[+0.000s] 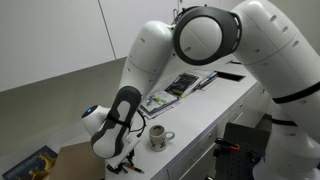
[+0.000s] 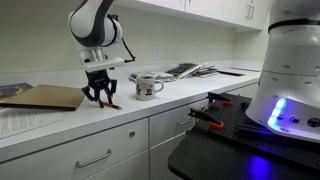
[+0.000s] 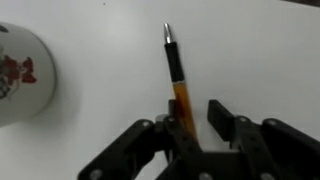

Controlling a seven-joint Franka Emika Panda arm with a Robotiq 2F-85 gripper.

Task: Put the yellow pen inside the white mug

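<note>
Sets mug (image 3: 22, 75) at the wrist view's left, upright on worktop (image 3: 100, 40), apart from pen (image 3: 176, 72) lying flat at centre. Straddles pen's near end with the open jaws of gripper (image 3: 197, 118), along a long axis pointing straight away from them. Gives pen's lie there; shows it also under gripper low beside mug in both exterior views.
</note>
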